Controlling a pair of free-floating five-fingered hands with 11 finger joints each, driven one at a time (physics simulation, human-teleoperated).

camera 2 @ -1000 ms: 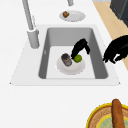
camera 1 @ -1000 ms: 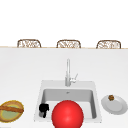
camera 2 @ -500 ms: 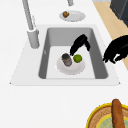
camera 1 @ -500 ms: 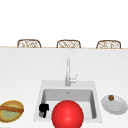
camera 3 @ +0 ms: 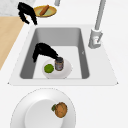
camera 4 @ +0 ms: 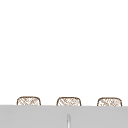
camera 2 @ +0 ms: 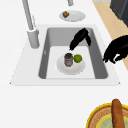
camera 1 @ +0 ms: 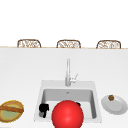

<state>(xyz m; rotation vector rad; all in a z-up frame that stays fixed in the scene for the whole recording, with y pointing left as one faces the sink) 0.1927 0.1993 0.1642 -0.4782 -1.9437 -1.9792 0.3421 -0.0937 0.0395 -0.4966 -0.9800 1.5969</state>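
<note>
While the white counter (camera 1: pixel 22 75) spreads across the whole scene, the sink (camera 2: pixel 110 75) is set in its middle, with the tall faucet (camera 2: pixel 28 15) on its far rim. Three woven chair backs (camera 1: pixel 28 43) stand in a row beyond the counter's far edge. From the front, a big red ball (camera 1: pixel 67 115) covers the near part of the basin.

To the right of the sink lies a large white plate (camera 3: pixel 30 110) with a brown fruit (camera 3: pixel 60 109) on it. To the left sits a yellow-rimmed plate (camera 3: pixel 51 11) holding a long loaf (camera 2: pixel 117 112).

On the basin floor, near the middle, rests a small white plate (camera 2: pixel 71 68). On it stand a dark jar (camera 2: pixel 68 59), upright, and a green lime (camera 2: pixel 77 58) just beside it on the near side.

Down in the basin, the right hand (camera 2: pixel 79 38) has its fingers spread and its thumb apart. It grips nothing, and its fingertips (camera 3: pixel 55 55) come right to the jar's top; contact cannot be told.

Above the sink's near left rim hangs the left hand (camera 2: pixel 118 48), fingers loosely bent and holding nothing.
</note>
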